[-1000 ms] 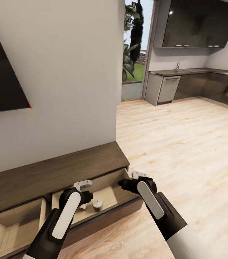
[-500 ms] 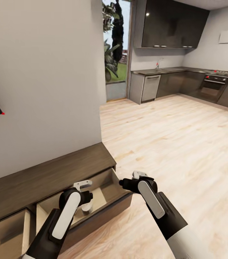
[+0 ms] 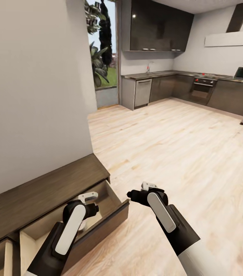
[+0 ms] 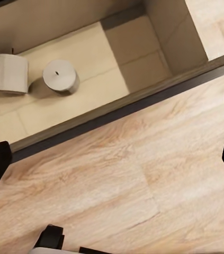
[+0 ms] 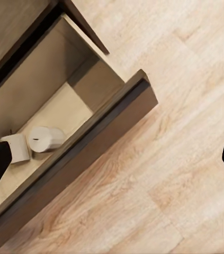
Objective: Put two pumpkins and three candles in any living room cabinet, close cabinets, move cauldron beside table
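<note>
Low dark-brown wooden cabinet (image 3: 41,188) drawer stands open, holding two pale beige wax candles (image 4: 60,75) (image 4: 11,73); left end effector (image 4: 112,159) and right end effector (image 5: 112,159) both spread wide, empty.

The dark-brown cabinet (image 3: 48,184) sits at lower left, a drawer (image 5: 85,90) pulled open; two pale stubby candles (image 4: 60,75) (image 4: 11,73) lie apart inside.

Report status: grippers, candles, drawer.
Left gripper and right gripper both open, empty. Two candles in the open drawer of the cabinet. Nothing in the way.
</note>
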Robot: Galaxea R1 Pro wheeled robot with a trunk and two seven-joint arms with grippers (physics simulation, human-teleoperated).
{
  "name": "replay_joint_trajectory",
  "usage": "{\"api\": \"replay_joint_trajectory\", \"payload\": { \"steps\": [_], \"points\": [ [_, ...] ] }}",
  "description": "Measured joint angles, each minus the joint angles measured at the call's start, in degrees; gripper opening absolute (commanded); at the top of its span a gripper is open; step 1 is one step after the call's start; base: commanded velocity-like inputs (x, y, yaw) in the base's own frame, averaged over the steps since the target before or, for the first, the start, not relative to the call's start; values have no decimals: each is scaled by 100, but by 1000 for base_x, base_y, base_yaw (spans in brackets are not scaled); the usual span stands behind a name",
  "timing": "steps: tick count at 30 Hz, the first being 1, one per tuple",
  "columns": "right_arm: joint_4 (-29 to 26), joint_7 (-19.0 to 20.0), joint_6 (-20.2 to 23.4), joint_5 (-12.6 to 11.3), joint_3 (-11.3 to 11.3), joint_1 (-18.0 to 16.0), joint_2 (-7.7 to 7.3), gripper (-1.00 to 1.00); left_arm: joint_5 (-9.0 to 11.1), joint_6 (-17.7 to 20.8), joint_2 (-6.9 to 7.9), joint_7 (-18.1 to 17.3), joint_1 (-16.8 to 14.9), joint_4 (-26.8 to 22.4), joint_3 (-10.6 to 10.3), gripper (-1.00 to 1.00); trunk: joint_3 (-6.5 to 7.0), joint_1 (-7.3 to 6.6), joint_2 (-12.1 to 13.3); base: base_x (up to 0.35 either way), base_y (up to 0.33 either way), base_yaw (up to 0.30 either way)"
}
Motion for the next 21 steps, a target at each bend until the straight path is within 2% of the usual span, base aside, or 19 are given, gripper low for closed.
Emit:
{"api": "replay_joint_trajectory", "payload": {
  "steps": [21],
  "points": [
    [9, 0, 0, 0, 0, 0, -1, 100, 0, 0, -1, 2, 0, -6, 0, 100, 0, 0, 0, 0, 0, -280]
  ]
}}
